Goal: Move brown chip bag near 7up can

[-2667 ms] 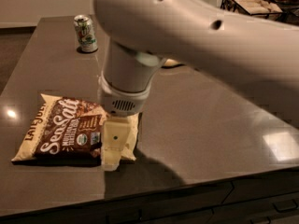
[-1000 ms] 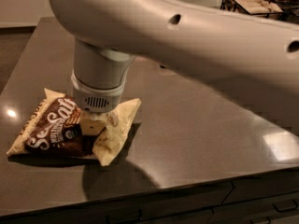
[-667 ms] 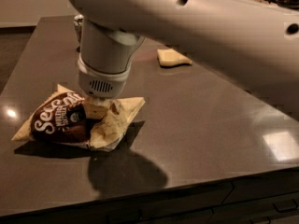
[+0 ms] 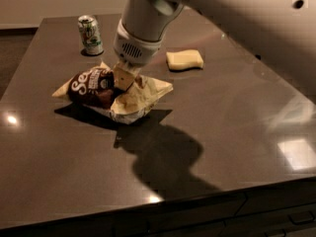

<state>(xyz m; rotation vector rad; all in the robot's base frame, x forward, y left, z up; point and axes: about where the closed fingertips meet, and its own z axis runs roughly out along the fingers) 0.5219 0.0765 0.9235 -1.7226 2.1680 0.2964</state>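
White "Se" on brown chip bag at the gripper

- A dark, glossy table is filling most of the view.
- Ceiling light is glinting off it: a bright patch at right, a small spot at left.
- A pale wall is standing behind, with dark floor showing at left.
- Drawer fronts are showing below the front edge.
- The gripper is hanging over the table's left half, clamped on the brown chip bag.
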